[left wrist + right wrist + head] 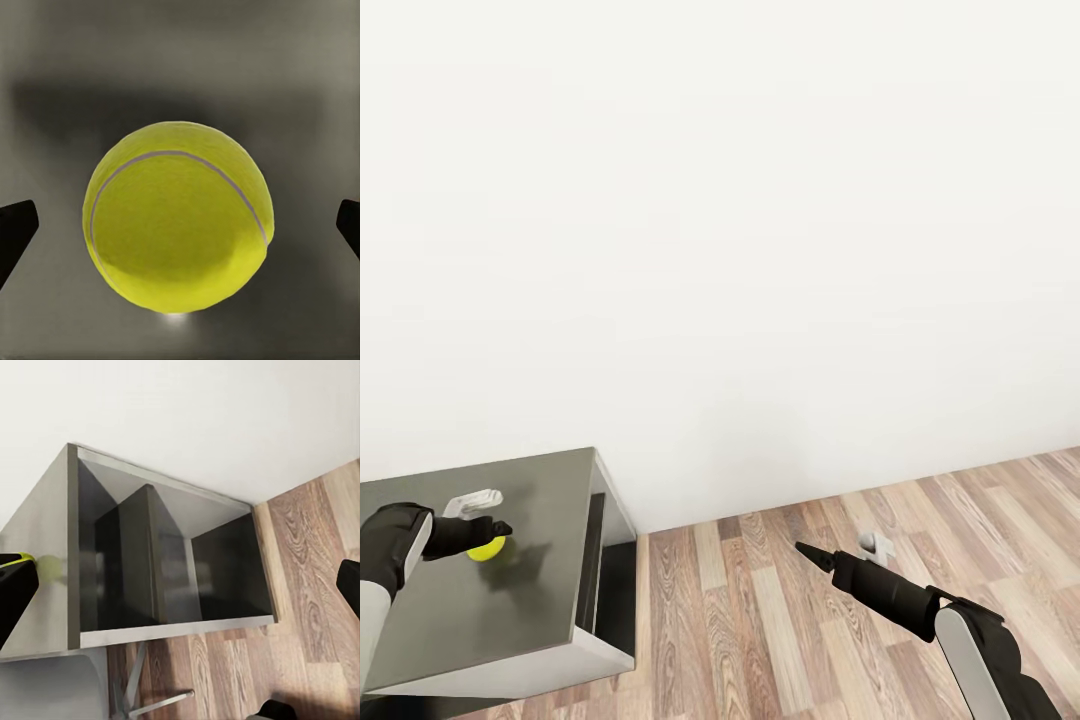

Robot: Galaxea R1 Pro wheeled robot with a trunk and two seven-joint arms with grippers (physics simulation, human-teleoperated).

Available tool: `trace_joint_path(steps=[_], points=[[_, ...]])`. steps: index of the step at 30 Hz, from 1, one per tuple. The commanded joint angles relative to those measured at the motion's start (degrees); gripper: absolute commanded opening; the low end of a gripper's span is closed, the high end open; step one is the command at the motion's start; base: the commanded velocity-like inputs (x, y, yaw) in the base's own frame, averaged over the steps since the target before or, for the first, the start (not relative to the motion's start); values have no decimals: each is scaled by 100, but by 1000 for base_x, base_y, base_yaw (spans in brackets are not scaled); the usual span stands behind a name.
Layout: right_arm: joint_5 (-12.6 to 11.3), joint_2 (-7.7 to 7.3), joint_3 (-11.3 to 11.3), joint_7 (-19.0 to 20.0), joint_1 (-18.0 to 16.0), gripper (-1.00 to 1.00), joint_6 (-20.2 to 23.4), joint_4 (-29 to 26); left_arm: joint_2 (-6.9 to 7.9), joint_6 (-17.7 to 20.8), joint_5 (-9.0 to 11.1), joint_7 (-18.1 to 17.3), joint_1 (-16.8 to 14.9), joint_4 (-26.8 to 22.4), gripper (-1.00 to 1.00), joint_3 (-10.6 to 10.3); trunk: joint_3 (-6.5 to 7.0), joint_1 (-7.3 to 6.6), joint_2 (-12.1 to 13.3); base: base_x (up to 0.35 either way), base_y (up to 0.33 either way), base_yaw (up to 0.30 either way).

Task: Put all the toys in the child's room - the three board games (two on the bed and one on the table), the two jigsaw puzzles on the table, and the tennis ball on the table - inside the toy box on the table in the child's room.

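The tennis ball, small and yellow-green, rests on the dark grey top of the table's lower section. My left gripper hangs right over it. In the left wrist view the tennis ball sits between the two dark fingertips with a gap on each side, so the left gripper is open around it. My right gripper is held out above the wood floor to the right of the table. Its fingertips stand wide apart in the right wrist view, with nothing between them.
A plain white wall rises behind the table and floor. The table's right end has open dark shelf compartments. Wood-plank floor spreads to the right. A light grey panel and thin metal struts lie low beside the shelf.
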Motion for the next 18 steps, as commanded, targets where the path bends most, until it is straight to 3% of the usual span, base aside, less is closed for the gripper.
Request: trace_joint_path(steps=[1,18], points=[[1,1,-8,20,-4,100,34,-3,-4,22,-60,-51,-6,-6,100,31,-10,3,-11,-1,0,0],[1,1,-7,24,-4,100,33,-5,-4,22,-60,-51,-6,-6,100,29,-37,3,-11,0,0,0]])
